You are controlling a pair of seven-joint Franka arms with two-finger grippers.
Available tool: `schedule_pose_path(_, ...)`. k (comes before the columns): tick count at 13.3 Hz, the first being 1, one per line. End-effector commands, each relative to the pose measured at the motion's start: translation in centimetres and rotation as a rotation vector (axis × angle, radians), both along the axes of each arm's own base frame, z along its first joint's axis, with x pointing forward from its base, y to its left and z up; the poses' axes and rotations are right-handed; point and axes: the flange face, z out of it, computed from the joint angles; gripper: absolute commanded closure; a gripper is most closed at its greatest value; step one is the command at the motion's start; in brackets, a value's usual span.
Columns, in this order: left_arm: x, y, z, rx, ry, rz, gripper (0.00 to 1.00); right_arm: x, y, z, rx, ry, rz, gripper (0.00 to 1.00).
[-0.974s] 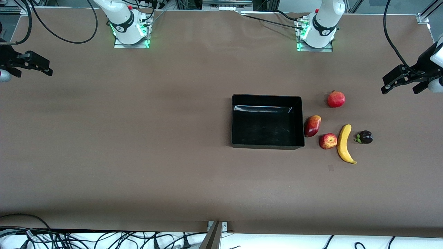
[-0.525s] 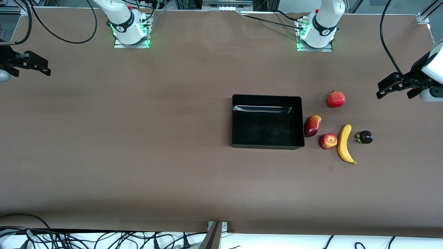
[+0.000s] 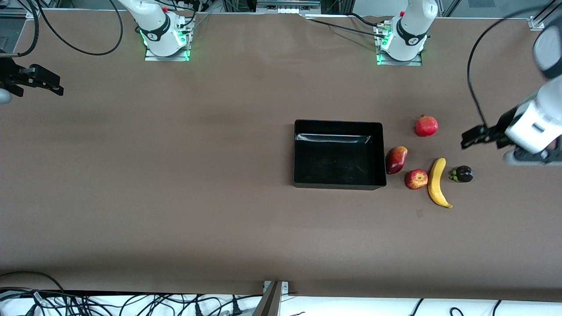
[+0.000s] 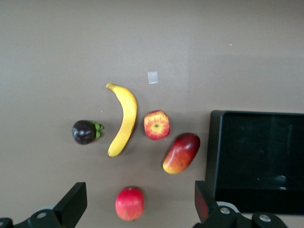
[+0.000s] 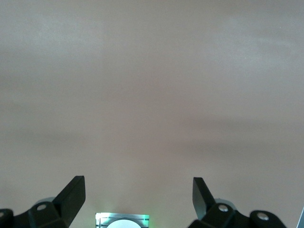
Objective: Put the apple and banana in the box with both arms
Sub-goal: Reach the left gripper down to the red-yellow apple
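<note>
The left claw (image 3: 476,139) hangs in the air with its fingers spread wide and nothing between them, over bare tabletop (image 3: 175,184) toward the left arm's end, close to the dark mangosteen (image 3: 463,174). The right claw (image 3: 41,83) waits, also spread and empty, over the tabletop's edge at the right arm's end.

The banana (image 3: 436,182) lies on the tabletop with the apple (image 3: 416,179) touching or almost touching its side toward the box (image 3: 338,125), which stands empty. The mango (image 3: 396,159) sits against the box's wall, and the pomegranate (image 3: 426,126) is farther from the front camera.

The step looks like a reach for the banana. I'd bring the left claw down over the banana's middle with the fingers across its width, not along it. Room is tight: the apple crowds one side and the mangosteen sits near the other, so a finger may nudge either. Open space lies nearer the front camera, by the banana's tip. The carry should lift high enough to pass over the apple, the mango and the box's wall.
</note>
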Motion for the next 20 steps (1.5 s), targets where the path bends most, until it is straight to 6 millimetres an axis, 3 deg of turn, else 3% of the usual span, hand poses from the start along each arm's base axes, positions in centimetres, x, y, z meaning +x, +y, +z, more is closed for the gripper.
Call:
schedule_pose_path(1,2.2,0.2,-3.8,-0.01,0.006,-0.015,0.0,0.1,-0.3,0.5,-0.014,0.008,-0.008,0.0)
schedule_pose_path(7,4.9,0.4,-12.2,-0.014,0.008,-0.02,0.0,0.1,-0.2,0.5,-0.014,0.008,-0.007,0.0)
schedule_pose_path(12,5.7,0.3,-18.5,-0.014,0.016,-0.019,0.0,-0.6,-0.1,0.2,-0.01,0.063,-0.015,0.0)
schedule_pose_path(20,2.3,0.1,-25.9,0.005,-0.028,-0.033,0.0,-0.6,-0.1,0.3,-0.009,0.061,-0.014,0.0)
